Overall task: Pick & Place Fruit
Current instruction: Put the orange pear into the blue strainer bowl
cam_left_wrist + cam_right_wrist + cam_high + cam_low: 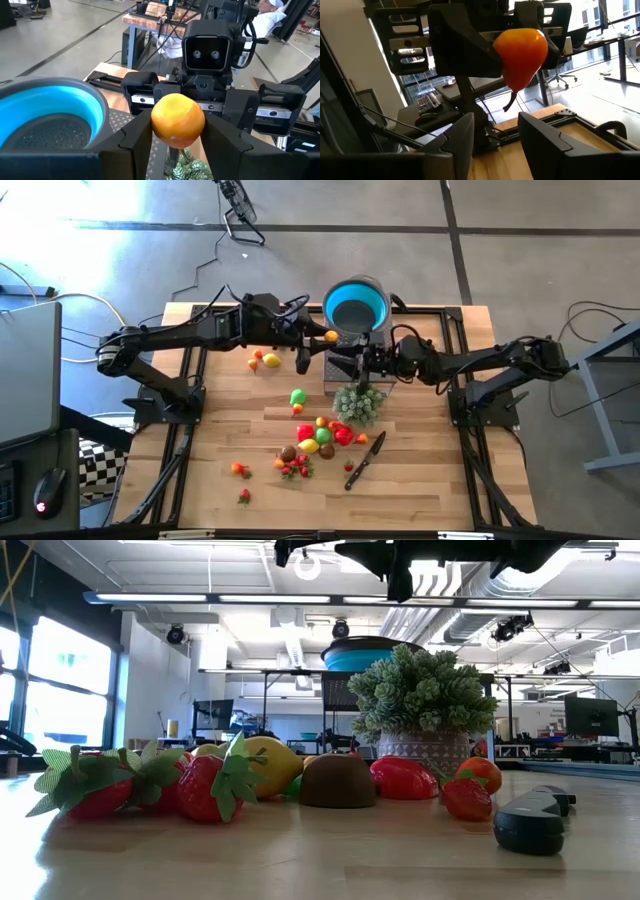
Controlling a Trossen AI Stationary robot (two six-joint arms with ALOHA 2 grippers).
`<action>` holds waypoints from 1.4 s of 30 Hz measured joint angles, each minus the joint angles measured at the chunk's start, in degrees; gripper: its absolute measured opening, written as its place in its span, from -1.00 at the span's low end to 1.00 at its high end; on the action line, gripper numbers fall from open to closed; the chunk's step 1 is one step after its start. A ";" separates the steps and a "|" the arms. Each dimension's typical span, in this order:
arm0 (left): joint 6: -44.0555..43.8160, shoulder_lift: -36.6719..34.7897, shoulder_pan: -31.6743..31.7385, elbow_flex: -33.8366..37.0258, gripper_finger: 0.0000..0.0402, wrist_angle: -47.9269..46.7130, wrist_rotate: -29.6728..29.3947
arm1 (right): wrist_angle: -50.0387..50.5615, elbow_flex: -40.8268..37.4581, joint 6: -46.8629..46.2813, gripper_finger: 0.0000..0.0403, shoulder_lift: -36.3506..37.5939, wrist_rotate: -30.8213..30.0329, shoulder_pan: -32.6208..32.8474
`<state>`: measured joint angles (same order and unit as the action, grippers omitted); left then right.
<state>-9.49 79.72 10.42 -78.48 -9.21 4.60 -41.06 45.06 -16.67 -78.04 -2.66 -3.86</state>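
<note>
The blue bowl [47, 117] is cut off at the left wrist view's edge.

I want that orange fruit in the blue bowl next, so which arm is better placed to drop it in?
Left. The left hand holds the orange fruit right beside the blue bowl. The right hand faces it, holding nothing.

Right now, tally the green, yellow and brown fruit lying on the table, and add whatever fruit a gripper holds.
Green fruit: 2
Yellow fruit: 2
Brown fruit: 2
Orange fruit in the left gripper: 1
Total: 7
</note>
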 joint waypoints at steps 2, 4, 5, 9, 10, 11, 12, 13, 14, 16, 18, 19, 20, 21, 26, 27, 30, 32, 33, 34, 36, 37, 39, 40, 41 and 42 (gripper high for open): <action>-0.43 0.00 -0.05 0.00 -0.26 0.00 0.24 | -0.11 0.00 -0.02 -0.30 0.00 0.00 0.00; -0.99 0.13 -0.07 0.00 -0.26 -0.19 0.63 | -0.31 0.00 -0.02 -0.31 0.00 -0.03 0.00; -1.24 0.43 -0.11 0.00 -0.26 -0.07 0.66 | -0.38 0.00 -0.02 -0.31 0.01 -0.04 0.00; -1.28 0.99 -0.39 0.04 -0.26 -0.52 0.63 | -0.37 0.00 -0.02 -0.32 0.02 -0.39 0.00; -1.28 1.25 -0.73 -0.03 -0.26 -0.03 0.63 | -0.39 0.00 -0.01 -0.32 0.02 -0.39 0.00; -1.30 1.47 -1.05 -0.04 -0.26 0.03 0.59 | -0.39 0.00 -0.02 -0.32 0.02 -0.39 0.00; -1.30 1.62 -1.12 -0.04 -0.26 -0.36 0.61 | -0.38 0.00 -0.02 -0.32 0.02 -0.39 0.00; -1.29 1.71 -1.12 0.02 -0.26 -0.43 0.61 | -0.31 0.00 -0.02 -0.32 0.02 -0.41 0.00; -1.29 1.73 -1.12 0.02 -0.26 -0.45 0.61 | -0.36 0.00 -0.02 -0.32 0.02 -0.40 0.00; -1.30 1.60 -1.11 0.02 -0.26 -0.30 0.58 | -0.36 0.00 -0.01 -0.32 0.02 -0.39 0.00; -1.30 1.58 -1.10 0.02 -0.26 -0.29 0.37 | -0.36 0.00 -0.01 -0.32 0.02 -0.39 0.00; -1.30 1.60 -1.06 0.02 -0.26 -0.31 0.37 | -0.30 0.00 -0.02 -0.32 0.02 -0.41 0.00; -1.30 1.62 -1.06 0.02 -0.26 -0.28 0.27 | -0.28 0.00 -0.02 -0.33 0.02 -0.39 0.00; -1.30 1.60 -1.08 0.02 -0.26 -0.19 0.20 | -0.13 0.00 -0.02 -0.34 0.02 -0.35 0.00; -1.30 1.60 -1.08 0.02 -0.26 -0.07 0.20 | 0.53 0.00 -0.02 -0.47 0.02 -0.17 0.00; -1.30 1.60 -1.08 0.02 -0.26 -0.07 0.20 | 0.50 0.00 -0.02 -0.50 0.02 -0.17 0.00; -1.30 1.60 -1.08 0.02 -0.26 -0.07 0.20 | 0.48 0.00 -0.02 -0.60 0.02 -0.17 0.00; -1.30 1.60 -1.08 0.02 -0.26 -0.07 0.23 | 0.50 0.00 -0.02 -0.67 0.04 -0.19 0.00; -1.30 1.60 -1.08 0.02 -0.26 -0.04 0.24 | 0.50 0.00 0.01 -0.70 0.04 -0.20 -0.02; -1.30 1.60 -1.08 0.02 -0.26 -0.06 0.24 | 0.50 0.00 0.12 -0.74 0.04 -0.17 0.00; -1.30 1.60 -1.08 0.02 -0.26 -0.07 0.24 | 0.53 0.00 0.24 -0.81 0.02 -0.20 -0.02; -1.30 1.60 -1.08 0.02 -0.26 -0.08 0.26 | 0.53 0.00 0.24 -0.84 0.04 -0.20 -0.02; -1.30 1.60 -1.08 0.02 -0.26 -0.20 0.29 | 0.53 0.00 0.28 -0.93 0.04 -0.22 -0.04; -1.30 1.60 -1.08 0.02 -0.26 -0.22 0.39 | 0.56 0.00 0.37 -0.96 0.03 -0.24 -0.04; -1.30 1.60 -1.08 0.02 -0.26 -0.23 0.42 | 0.57 0.00 0.36 -0.96 0.03 -0.31 -0.04; -1.31 1.60 -1.08 0.02 -0.26 -0.24 0.43 | 0.57 0.00 0.27 -0.97 0.03 -0.34 -0.04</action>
<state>-10.80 81.32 9.34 -78.46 -9.45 5.03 -40.49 45.06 -16.40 -78.01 -3.00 -3.90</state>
